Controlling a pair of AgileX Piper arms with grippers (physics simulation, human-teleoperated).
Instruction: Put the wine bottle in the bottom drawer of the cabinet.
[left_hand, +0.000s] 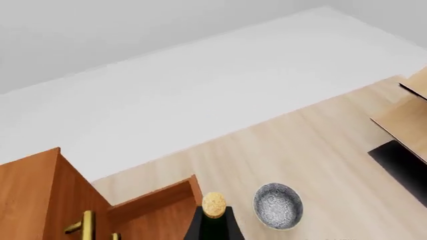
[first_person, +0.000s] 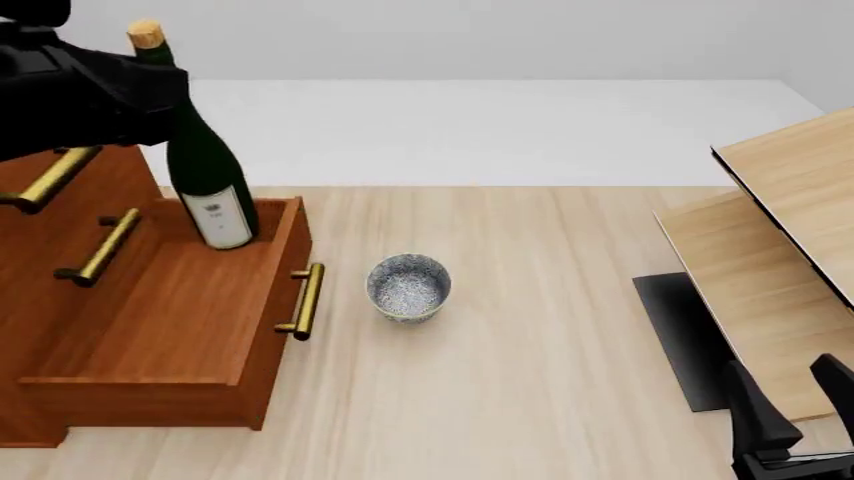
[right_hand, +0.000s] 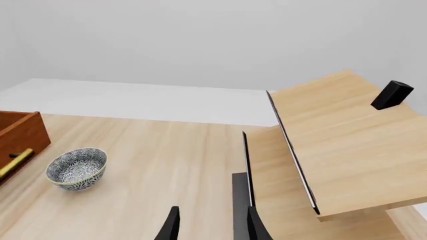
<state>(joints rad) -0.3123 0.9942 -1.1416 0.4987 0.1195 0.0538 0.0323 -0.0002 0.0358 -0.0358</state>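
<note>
Just beside the bottom drawer (first_person: 200, 320): a bowl (first_person: 408, 287).

The white label on the wine bottle (first_person: 203, 165) shows only tiny marks, none readable.

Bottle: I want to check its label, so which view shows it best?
Front view: the whole bottle shows, label included, tilted over the drawer. Left wrist view shows only cork and shoulders; right wrist view misses it.

Glossy dark-green glass wine bottle (first_person: 203, 160) with cork top, smooth reddish-brown wooden cabinet (first_person: 60, 300), shiny brass handles, speckled glazed bowl (first_person: 408, 286), pale matt wood-grain table (first_person: 534, 350)
</note>
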